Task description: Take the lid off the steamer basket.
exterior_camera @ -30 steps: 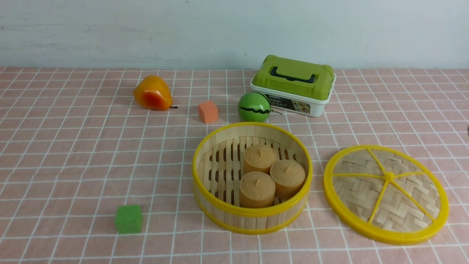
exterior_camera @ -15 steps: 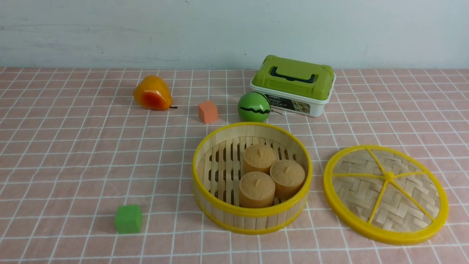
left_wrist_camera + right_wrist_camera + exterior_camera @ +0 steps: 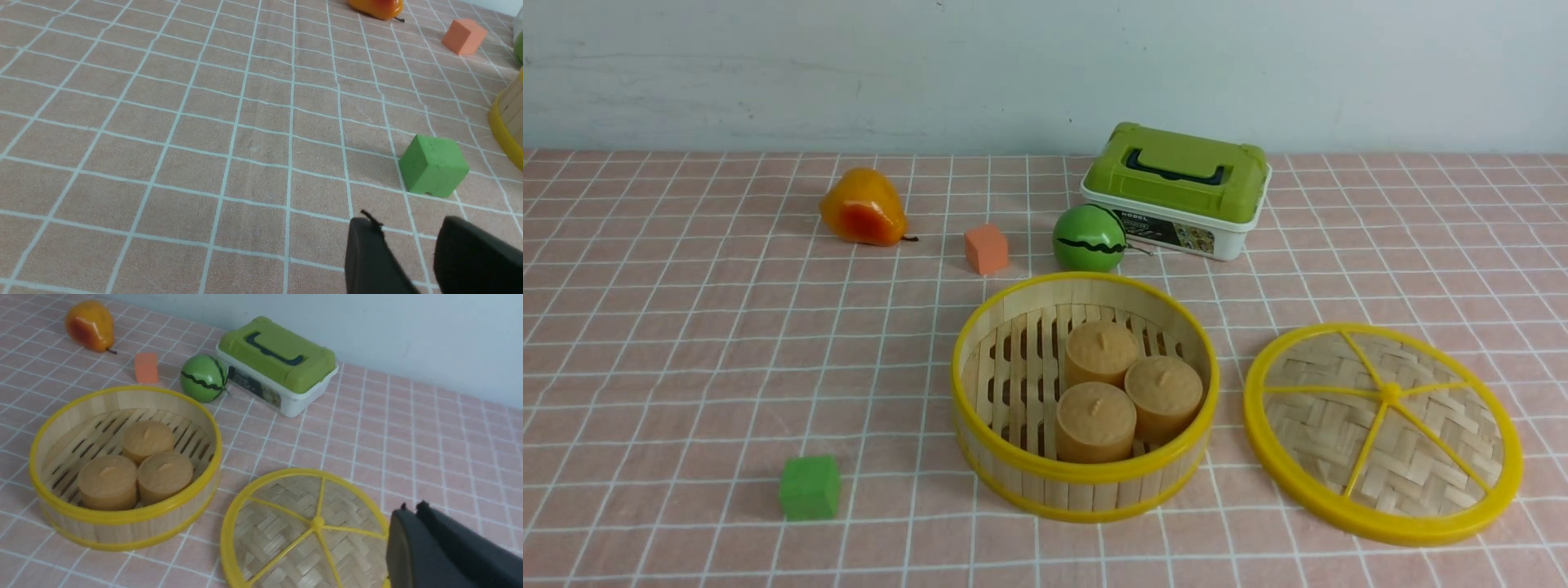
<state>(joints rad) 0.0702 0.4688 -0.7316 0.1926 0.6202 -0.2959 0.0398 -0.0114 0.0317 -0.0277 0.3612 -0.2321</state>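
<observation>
The steamer basket [image 3: 1085, 486] stands uncovered at the table's middle, with three tan round buns [image 3: 1131, 389] inside; it also shows in the right wrist view [image 3: 122, 528]. The lid [image 3: 1382, 431] lies flat on the cloth to the basket's right, apart from it, and shows in the right wrist view [image 3: 286, 539]. Neither gripper shows in the front view. My right gripper [image 3: 412, 508] is shut and empty, high up and short of the lid. My left gripper [image 3: 408, 228] is open and empty over bare cloth, near a green cube [image 3: 434, 166].
A white box with a green lid [image 3: 1176, 189], a green ball [image 3: 1089, 238], an orange cube [image 3: 986, 248] and an orange pear [image 3: 863, 207] stand behind the basket. The green cube [image 3: 809, 487] sits at the front left.
</observation>
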